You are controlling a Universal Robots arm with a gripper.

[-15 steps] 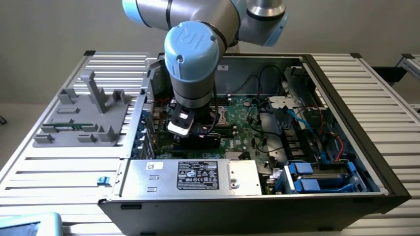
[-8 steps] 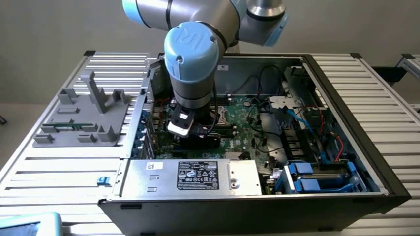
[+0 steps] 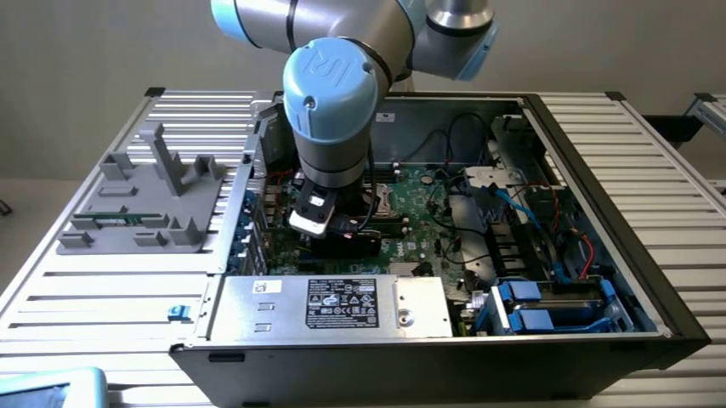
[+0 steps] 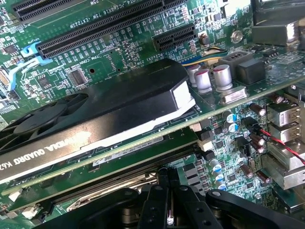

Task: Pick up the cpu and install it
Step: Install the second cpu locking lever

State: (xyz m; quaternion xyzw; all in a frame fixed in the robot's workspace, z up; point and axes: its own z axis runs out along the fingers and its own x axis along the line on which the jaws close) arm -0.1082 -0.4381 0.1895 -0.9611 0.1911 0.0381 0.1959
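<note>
We see the grey plastic holder rack (image 3: 148, 200) on the slatted metal bench (image 3: 635, 161), left of the open black computer case (image 3: 669, 306). Our fingers (image 4: 169, 210) are pinched tight above the green motherboard (image 4: 143, 62), beside the black graphics card (image 4: 95, 114). We cannot spot the cpu, nor anything held.

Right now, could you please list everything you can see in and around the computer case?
computer case: one, black, open, centre of table.
motherboard: one, green, inside the case.
graphics card: one, black, seated across the motherboard.
power supply: one, silver with white label, front of the case.
drive caddies: two, blue, case's front corner on the exterior view's right.
fixture: one, grey, exterior view's left.
claw: one, black, shut, low over the motherboard.
</note>
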